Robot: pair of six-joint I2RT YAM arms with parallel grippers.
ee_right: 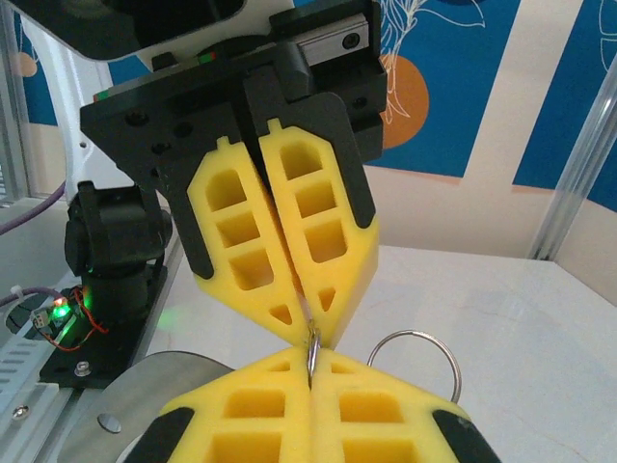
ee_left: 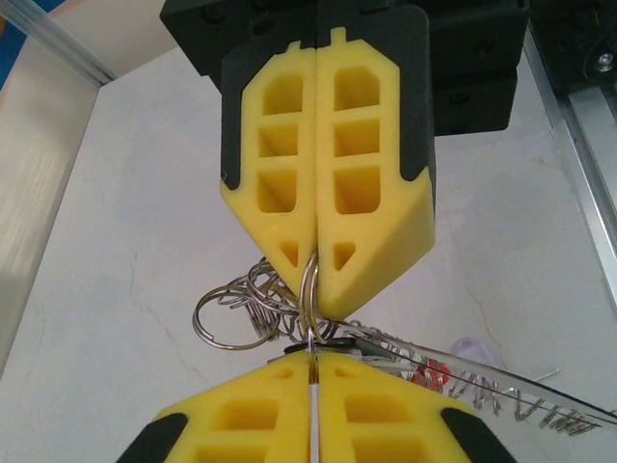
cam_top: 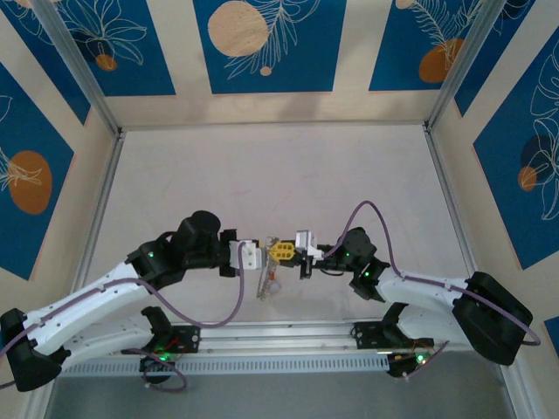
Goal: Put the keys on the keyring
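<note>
the pale flat table lies bare across the whole upper half of the top view, with open surface left and right of the arms as well. it is edged by silvery aluminium frame rails running up the sides, and behind them stand wall panels in blue with leaf and orange disc prints. a ribbed metal rail runs along the bottom edge, between the two arm bases.

the arms meet tip to tip at the centre of the frame, slightly below the middle. the left gripper comes in from the left and the right gripper from the right, their yellow foam tips nearly touching.

in the left wrist view the left gripper sits at the bottom and the right gripper points down from the top. both sets of jaws are clenched on the same thin grey metal keyring, which stands edge-on between them. the right wrist view shows the same pinch at lower centre.

a tangle of smaller wire rings hangs left of the pinch. tiny silvery keys trail to the lower right, well above the table, beside a red tag. from above, the keys dangle below the grippers.
</note>
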